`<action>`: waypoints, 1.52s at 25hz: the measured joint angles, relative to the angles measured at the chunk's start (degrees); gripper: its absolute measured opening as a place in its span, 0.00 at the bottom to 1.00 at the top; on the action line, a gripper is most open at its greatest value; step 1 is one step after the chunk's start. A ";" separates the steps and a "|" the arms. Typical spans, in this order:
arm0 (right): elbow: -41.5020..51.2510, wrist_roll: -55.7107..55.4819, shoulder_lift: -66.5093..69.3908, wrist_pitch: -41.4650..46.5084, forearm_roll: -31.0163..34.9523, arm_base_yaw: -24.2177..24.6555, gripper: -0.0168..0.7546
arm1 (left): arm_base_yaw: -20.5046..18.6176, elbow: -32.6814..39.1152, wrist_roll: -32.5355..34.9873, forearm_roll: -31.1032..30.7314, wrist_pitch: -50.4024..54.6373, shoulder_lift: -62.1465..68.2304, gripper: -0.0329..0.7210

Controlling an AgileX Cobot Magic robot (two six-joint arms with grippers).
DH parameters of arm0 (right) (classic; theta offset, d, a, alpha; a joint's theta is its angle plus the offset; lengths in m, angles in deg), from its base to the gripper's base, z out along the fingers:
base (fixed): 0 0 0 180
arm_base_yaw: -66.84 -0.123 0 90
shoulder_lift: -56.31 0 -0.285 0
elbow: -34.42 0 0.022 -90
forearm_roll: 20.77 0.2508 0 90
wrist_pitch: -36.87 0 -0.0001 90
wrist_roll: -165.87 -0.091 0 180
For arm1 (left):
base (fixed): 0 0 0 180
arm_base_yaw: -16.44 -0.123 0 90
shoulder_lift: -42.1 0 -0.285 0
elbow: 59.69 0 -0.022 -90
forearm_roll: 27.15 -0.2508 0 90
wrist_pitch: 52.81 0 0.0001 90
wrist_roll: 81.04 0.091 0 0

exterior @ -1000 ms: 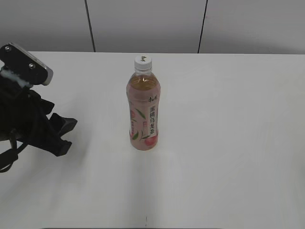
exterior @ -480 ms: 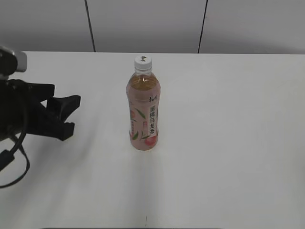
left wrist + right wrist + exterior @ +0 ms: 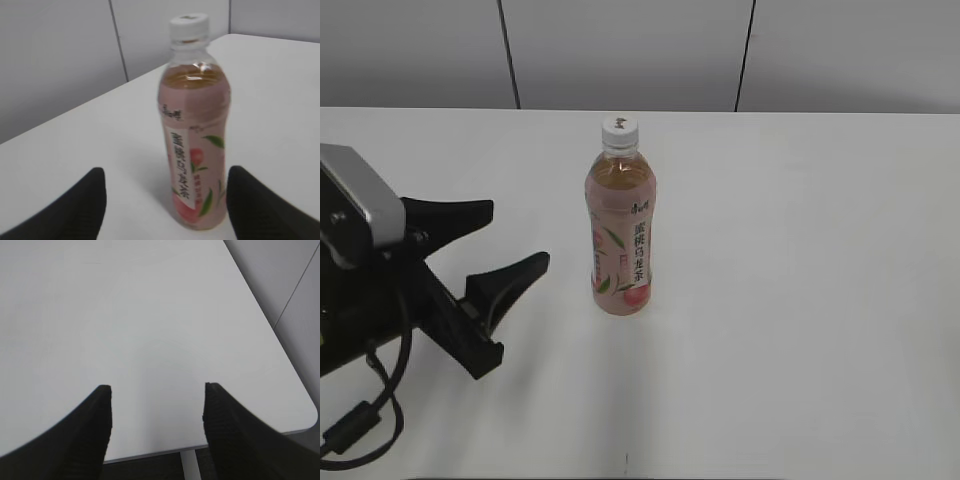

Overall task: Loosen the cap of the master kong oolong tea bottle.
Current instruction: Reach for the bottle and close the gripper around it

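Note:
The master kong oolong tea bottle [image 3: 621, 225] stands upright mid-table, amber tea above a pink peach label. Its white cap [image 3: 620, 128] sits on top. In the left wrist view the bottle [image 3: 196, 135] and cap [image 3: 188, 27] stand just beyond the jaws. My left gripper [image 3: 518, 237] is open and empty, left of the bottle and apart from it, its black fingers pointing at it; in its own view [image 3: 165, 192] the jaws stand wide. My right gripper [image 3: 157, 405] is open and empty over bare table. It does not show in the exterior view.
The white table [image 3: 800, 260] runs to a grey panelled wall at the back. The right wrist view shows the table's rounded corner and edge [image 3: 300, 425] with dark floor beyond.
My left gripper has swung round and moved right toward the bottle, its open fingers now pointing at it. The bottle has not moved.

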 joint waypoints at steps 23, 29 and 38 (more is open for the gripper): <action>0.00 0.00 0.00 0.00 0.00 0.00 0.59 | 0.04 -14.95 -7.40 -9.15 -11.47 23.56 0.77; 0.00 0.00 0.00 0.00 0.00 0.00 0.59 | 0.04 -19.32 -9.14 -11.44 -11.20 26.94 0.77; 0.00 0.00 0.00 0.00 0.03 0.00 0.59 | 0.04 -25.71 -12.20 -12.24 -7.52 30.05 0.77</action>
